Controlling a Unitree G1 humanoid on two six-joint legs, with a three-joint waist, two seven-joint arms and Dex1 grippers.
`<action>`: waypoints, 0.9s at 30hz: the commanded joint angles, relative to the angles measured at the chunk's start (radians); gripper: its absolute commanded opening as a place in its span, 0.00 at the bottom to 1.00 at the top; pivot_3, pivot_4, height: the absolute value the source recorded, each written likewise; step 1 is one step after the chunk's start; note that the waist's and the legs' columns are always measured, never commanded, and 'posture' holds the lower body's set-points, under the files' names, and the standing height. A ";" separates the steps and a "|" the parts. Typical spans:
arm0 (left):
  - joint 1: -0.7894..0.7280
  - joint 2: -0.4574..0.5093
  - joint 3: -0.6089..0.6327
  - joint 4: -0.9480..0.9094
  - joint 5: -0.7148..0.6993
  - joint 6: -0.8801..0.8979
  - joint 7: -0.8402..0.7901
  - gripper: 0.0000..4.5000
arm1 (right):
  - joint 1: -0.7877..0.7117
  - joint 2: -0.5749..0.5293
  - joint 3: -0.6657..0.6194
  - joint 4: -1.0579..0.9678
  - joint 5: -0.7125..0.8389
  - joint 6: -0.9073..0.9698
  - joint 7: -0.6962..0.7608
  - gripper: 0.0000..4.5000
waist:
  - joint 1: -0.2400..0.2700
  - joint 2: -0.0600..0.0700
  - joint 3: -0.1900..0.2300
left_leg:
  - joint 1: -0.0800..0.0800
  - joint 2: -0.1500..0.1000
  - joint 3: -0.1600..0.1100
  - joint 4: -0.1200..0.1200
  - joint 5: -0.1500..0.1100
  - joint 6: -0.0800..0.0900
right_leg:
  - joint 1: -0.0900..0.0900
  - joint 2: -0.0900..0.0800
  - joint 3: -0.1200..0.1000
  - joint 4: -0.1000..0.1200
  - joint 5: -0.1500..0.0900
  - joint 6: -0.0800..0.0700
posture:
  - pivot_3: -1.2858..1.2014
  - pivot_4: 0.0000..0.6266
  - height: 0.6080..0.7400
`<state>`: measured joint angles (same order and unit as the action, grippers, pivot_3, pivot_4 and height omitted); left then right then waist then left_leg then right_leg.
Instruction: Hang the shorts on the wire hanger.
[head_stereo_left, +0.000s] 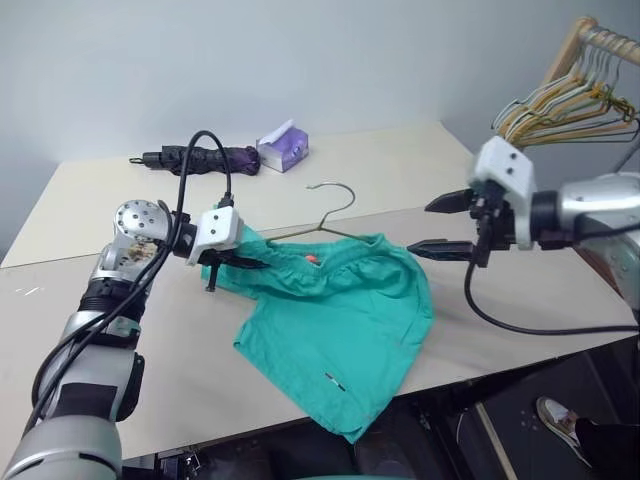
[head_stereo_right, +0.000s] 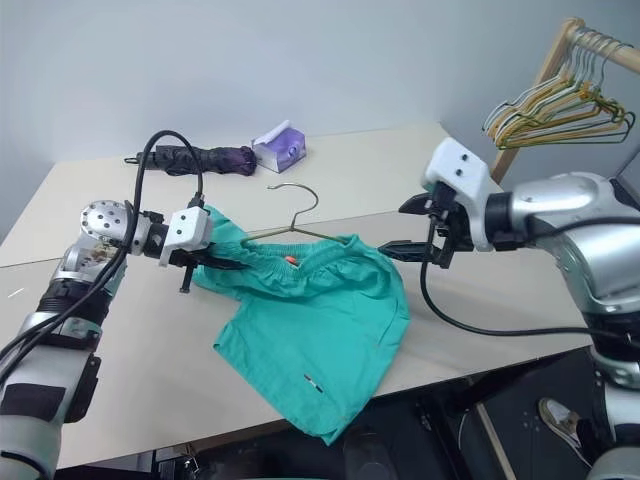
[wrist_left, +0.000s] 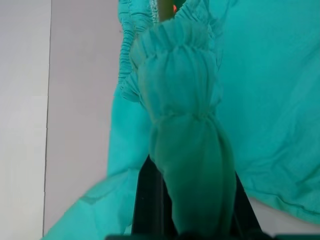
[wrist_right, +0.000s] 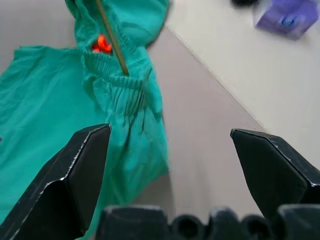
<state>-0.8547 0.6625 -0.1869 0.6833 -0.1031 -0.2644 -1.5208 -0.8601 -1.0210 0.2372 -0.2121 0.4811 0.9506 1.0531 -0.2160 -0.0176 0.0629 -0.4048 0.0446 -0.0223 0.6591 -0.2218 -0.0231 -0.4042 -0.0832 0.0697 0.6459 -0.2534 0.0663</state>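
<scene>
Where tag (head_stereo_left: 334, 380) shows on shorts (head_stereo_left: 340, 330), writing unreadable.

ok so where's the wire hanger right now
In the left eye view the wire hanger lies mid-table, its hook poking out behind the waistband of the shorts and its lower part inside them, between the left gripper and right gripper.

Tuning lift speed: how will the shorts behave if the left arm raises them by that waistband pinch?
Likely floppy: the shorts already sag and crease from where the left gripper bunches the waistband. Probably light, thin fabric. The wire hanger threaded through the waist may shift or slide.
</scene>
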 joint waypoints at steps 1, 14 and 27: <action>-0.026 -0.011 0.040 -0.041 -0.041 -0.007 0.003 0.00 | -0.117 0.026 0.130 -0.003 -0.048 0.091 0.060 0.99 | -0.007 0.000 0.000 | 0.000 0.000 0.000 0.000 0.000 0.000 | 0.000 0.000 0.000 0.000 0.000 0.000 | 0.45 0.00 1.00; -0.024 -0.025 0.045 -0.070 -0.051 -0.003 -0.004 0.00 | -0.194 0.161 0.243 0.109 -0.173 0.090 0.071 0.33 | -0.016 0.001 0.000 | -0.001 -0.001 -0.001 0.000 0.000 0.000 | -0.001 -0.001 0.000 0.001 0.000 0.000 | 0.45 0.00 1.00; -0.081 -0.051 0.062 -0.025 -0.067 0.037 -0.038 0.31 | -0.056 0.143 0.058 -0.067 -0.067 0.218 0.027 0.00 | -0.021 0.001 0.000 | -0.001 -0.001 -0.002 0.000 0.000 0.000 | 0.000 -0.001 -0.001 0.002 0.000 0.000 | 0.43 0.00 1.00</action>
<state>-0.9000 0.6197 -0.1413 0.6678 -0.1390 -0.2362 -1.5494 -0.9144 -0.8711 0.3773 -0.2354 0.3903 1.1419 1.1096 -0.2373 -0.0169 0.0625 -0.4059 0.0436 -0.0238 0.6596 -0.2217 -0.0232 -0.4047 -0.0843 0.0688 0.6475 -0.2537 0.0663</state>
